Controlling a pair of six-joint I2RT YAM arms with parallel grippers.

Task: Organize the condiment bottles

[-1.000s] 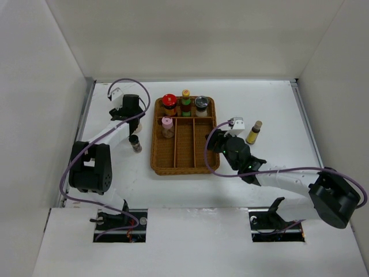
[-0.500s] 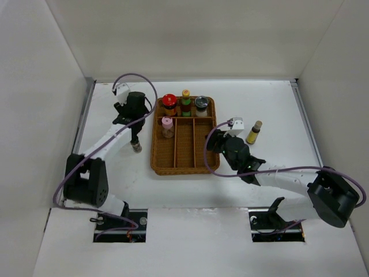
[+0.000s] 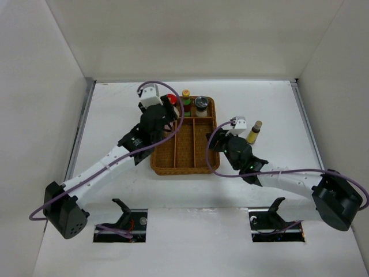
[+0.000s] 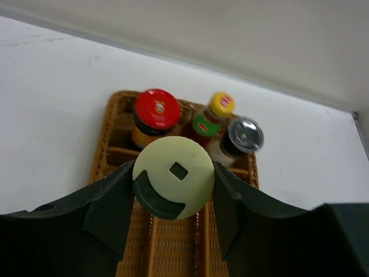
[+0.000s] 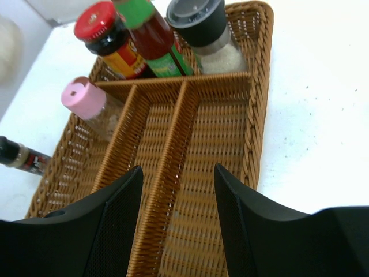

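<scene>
My left gripper (image 4: 173,190) is shut on a condiment bottle with a pale green cap (image 4: 173,173) and holds it above the wicker tray (image 4: 173,254). In the tray's far row stand a red-capped jar (image 3: 170,99), a yellow-capped bottle (image 3: 185,93) and a silver-grey-capped shaker (image 3: 200,103). A pink-capped bottle (image 5: 84,97) stands in the left compartment. A dark-capped bottle (image 5: 11,152) is on the table left of the tray. My right gripper (image 5: 177,170) hangs open over the tray's right compartments with nothing in it.
A yellowish bottle with a tan cap (image 3: 254,131) stands on the table right of the tray, beside my right wrist. The left arm (image 3: 115,156) stretches diagonally across the table's left half. White walls close in the table on three sides.
The left gripper closed on the pale green-capped bottle at the table's left, then swung right with it to above the tray. The right arm has barely moved.
</scene>
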